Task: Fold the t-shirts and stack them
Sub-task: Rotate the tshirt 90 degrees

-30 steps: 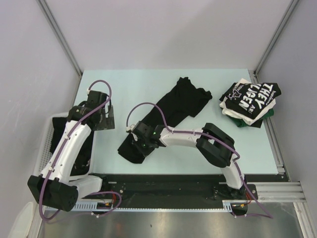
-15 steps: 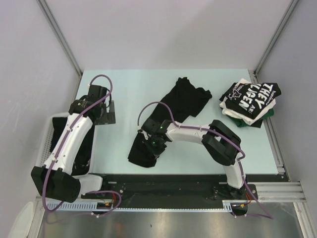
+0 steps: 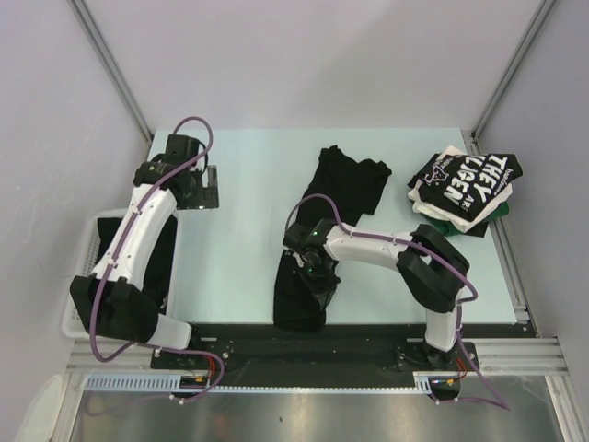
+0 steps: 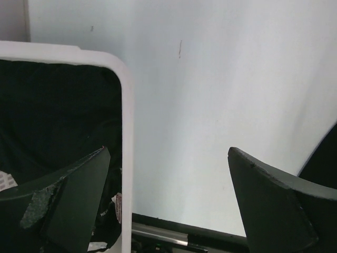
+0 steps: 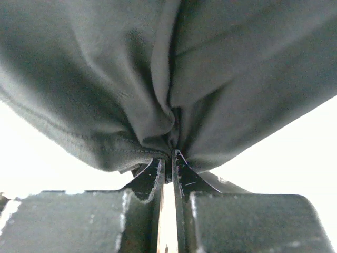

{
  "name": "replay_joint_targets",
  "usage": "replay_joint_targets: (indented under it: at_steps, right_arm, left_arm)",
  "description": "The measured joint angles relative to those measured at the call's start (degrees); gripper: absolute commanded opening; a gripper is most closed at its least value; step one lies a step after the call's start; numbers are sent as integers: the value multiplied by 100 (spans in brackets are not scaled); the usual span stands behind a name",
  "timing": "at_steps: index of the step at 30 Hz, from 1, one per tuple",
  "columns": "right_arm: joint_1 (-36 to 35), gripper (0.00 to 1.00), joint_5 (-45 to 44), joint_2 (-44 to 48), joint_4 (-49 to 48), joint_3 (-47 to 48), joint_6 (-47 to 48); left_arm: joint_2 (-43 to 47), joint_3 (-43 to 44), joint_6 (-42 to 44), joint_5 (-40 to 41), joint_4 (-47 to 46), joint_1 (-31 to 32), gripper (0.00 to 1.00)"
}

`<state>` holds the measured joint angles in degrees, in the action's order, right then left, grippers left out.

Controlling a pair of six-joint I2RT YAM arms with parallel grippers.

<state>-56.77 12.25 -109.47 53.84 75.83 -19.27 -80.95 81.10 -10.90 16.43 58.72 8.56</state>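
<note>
The right hand (image 5: 169, 154) is pinched shut on a bunched fold of the black t-shirt (image 3: 354, 184), which lies stretched down the worktop (image 3: 239, 249) to its near edge, while the left hand (image 4: 168, 153) gapes empty; so narrow a pinch may slip and leave the cloth crumpled.

The left arm (image 3: 138, 241) and right arm (image 3: 368, 247) have white shells, black joints, looping purple cables (image 3: 191, 119).

walls (image 3: 304, 55) plain grey | table (image 3: 248, 212) pale mint | corner posts (image 3: 110, 64) metal | light even, soft
</note>
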Motion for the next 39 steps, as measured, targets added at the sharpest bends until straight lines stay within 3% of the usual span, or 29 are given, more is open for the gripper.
replay_joint_targets:
  at_steps: [10, 13, 14, 20, 28, 34, 39]
  right_arm:
    - [-380, 0, -461, 1130, 501, -632, -1084]
    - [-483, 18, -599, 1130, 560, -804, -1338]
    - [-501, 31, -643, 1108, 588, -833, -1399]
    - [-494, 55, -772, 748, 619, -848, -1543]
    - [170, 57, -1054, 914, 1062, -391, -1364]
    - [1110, 57, -1676, 1158, 1182, 848, -964]
    - [1502, 58, -2127, 654, 1368, 2041, -581]
  left_arm:
    - [-645, 380, -7, -791, -101, -13, 99]
    - [-721, 422, -9, -1117, -118, -13, 100]
    - [-728, 442, -11, -1220, -118, -13, 99]
    - [-728, 509, -11, -1714, -166, -13, 99]
    - [-673, 304, -11, -2186, -457, -11, 100]
    - [-518, -278, -17, -2623, -857, 98, 100]
    - [-560, -433, -31, -2922, -1259, 354, 100]
